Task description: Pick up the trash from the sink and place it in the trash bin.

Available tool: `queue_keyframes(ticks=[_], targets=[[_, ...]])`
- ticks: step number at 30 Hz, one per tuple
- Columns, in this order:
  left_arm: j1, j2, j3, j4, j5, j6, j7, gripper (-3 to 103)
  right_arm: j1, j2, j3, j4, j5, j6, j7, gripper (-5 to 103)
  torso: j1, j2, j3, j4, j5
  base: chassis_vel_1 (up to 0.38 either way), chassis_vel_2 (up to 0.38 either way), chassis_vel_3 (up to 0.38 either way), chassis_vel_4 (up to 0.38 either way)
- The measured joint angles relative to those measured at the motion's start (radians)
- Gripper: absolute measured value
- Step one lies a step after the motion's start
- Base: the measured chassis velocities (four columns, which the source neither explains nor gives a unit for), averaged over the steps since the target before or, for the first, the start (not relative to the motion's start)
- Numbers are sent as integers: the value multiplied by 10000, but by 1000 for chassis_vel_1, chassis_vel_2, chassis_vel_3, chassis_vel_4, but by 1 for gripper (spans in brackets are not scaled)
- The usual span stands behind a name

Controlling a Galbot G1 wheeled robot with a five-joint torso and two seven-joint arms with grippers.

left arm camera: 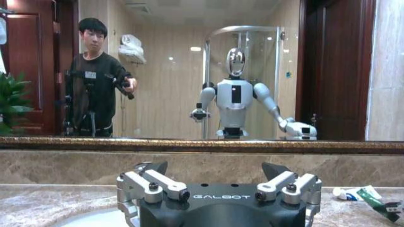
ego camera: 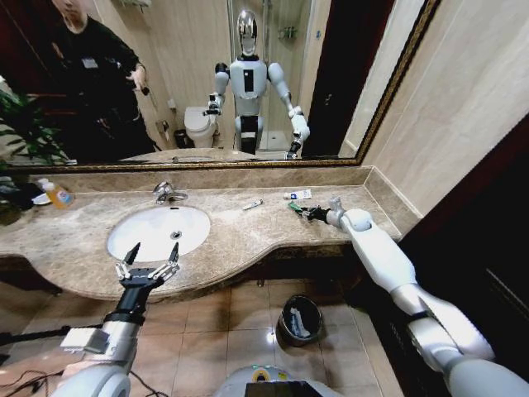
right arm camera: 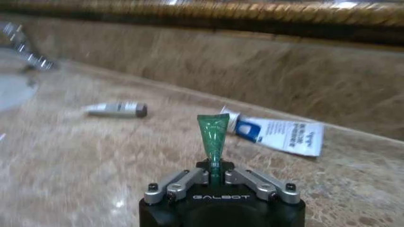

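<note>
**Green tube held only by its end**

The right gripper is clamped on the tip of the green tube, centre-right of the head view, over the counter. Such a thin hold may slip before the bin, lower centre. The left gripper waits with fingers apart beside the sink.

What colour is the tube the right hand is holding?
Green; the tube shows best in the right wrist view, pinched in the right hand.

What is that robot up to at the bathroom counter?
It is clearing litter. Its right gripper has its fingers closed on a small green tube just above the marble counter, beside a white packet and a small white tube. The left gripper hovers open at the front edge of the sink. The trash bin stands on the floor below.
</note>
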Motion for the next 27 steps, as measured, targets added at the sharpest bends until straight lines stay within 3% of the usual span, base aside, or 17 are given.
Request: queue_keyframes(ticks=[1,4,9,13,20,27], targets=[[0,0,0,0,0,0,0,100,0,0,0,0,0,0,0,10,0,0,0,0,0,0,0,0,0],[0,0,1,0,0,0,0,100,-799,-78,337,1120,967,-35,1313,3,0,0,0,-1,-1,0,0,0,0],[0,0,0,1,0,0,-1,100,-1691,-114,824,2176,1542,267,2048,3,0,0,0,0,-2,0,0,0,0],[0,-1,0,0,0,0,0,100,-2517,-204,1188,2916,1721,890,2584,3,-1,0,-1,0,-2,0,0,0,0],[0,-1,0,0,0,0,0,100,-4787,-7,2071,4383,1989,2252,4630,3,0,0,0,0,4,0,0,0,0],[0,-1,0,0,0,0,0,100,-6579,534,2922,5679,1467,2907,4641,3,0,0,-1,0,0,0,0,0,0]])
